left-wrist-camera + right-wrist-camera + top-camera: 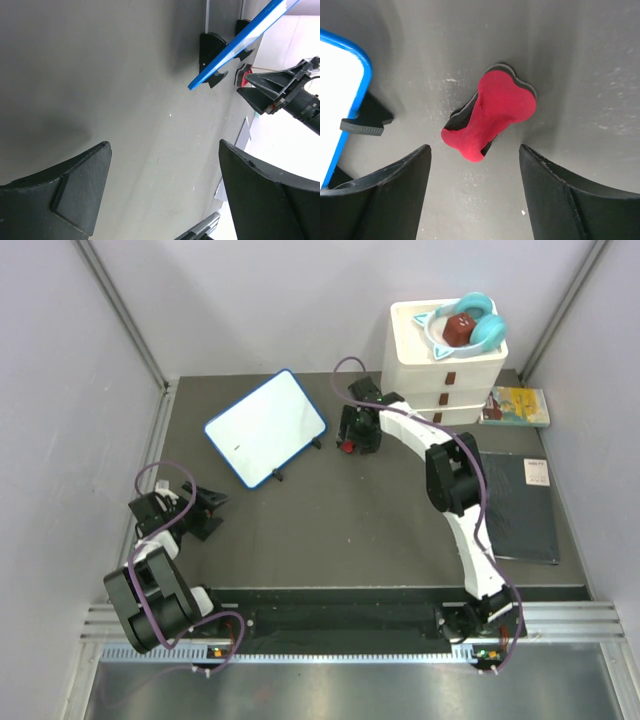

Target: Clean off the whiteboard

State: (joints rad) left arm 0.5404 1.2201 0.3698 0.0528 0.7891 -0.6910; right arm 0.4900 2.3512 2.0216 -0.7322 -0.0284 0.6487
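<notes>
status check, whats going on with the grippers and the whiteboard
Left gripper open, empty. Right gripper open over the red eraser, not gripping it. Whiteboard propped on its feet, face looks almost clean. Nothing between eraser and board.

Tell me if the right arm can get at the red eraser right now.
Probably yes. The right arm has its jaws open straight over the red eraser, which lies on the table with nothing between. The whiteboard stands off to one side, apart from it.

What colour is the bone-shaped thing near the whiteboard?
The eraser is red over black; clearest in the right wrist view.
</notes>
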